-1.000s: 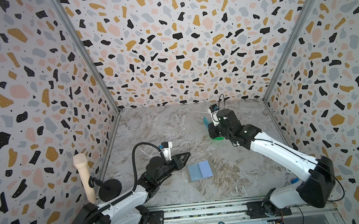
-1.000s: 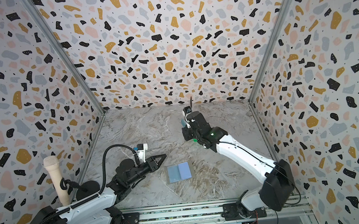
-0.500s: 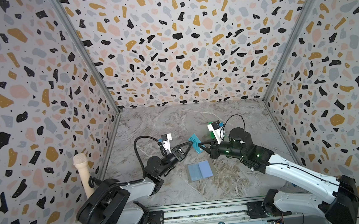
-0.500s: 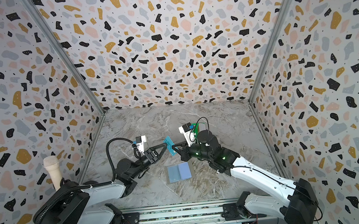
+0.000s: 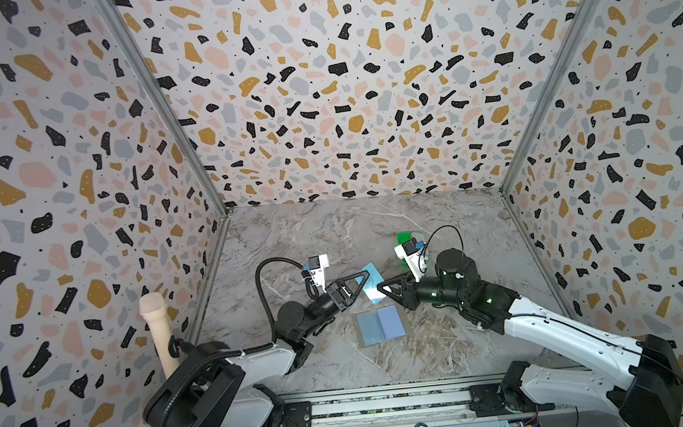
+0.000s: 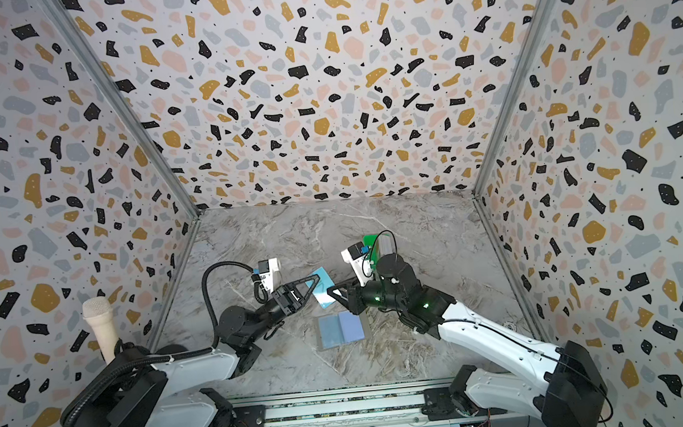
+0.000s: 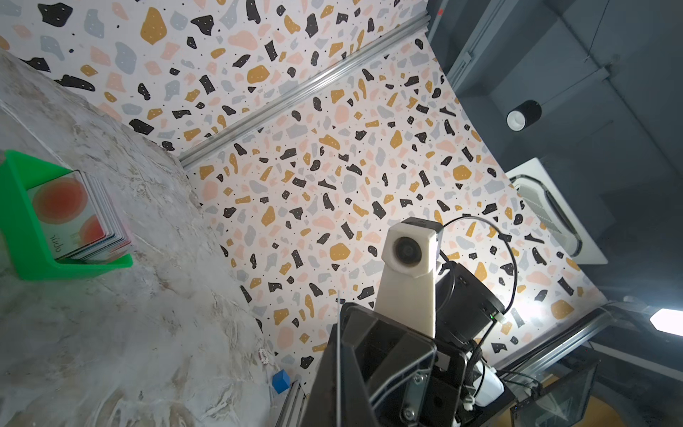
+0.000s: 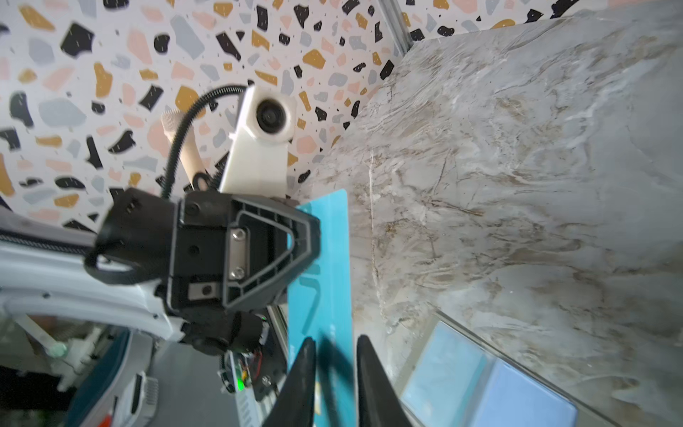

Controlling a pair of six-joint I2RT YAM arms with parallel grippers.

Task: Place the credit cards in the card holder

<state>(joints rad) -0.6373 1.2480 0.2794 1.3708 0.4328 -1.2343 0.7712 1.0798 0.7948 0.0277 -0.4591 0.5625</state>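
Credit cards (image 7: 75, 216) stand as one stack, count unclear, in one green tray (image 7: 22, 236); one more, a thin teal card (image 8: 321, 266), hangs in the air near the one card holder (image 5: 380, 324), which lies open and flat. My left gripper (image 5: 362, 281) is clamped tight on one edge of it; my right gripper (image 5: 380, 290) straddles the opposite edge, jaws slightly parted.

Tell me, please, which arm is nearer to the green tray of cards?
Right. The right arm has its wrist just in front of the green tray; the left arm is farther left, past the teal card.
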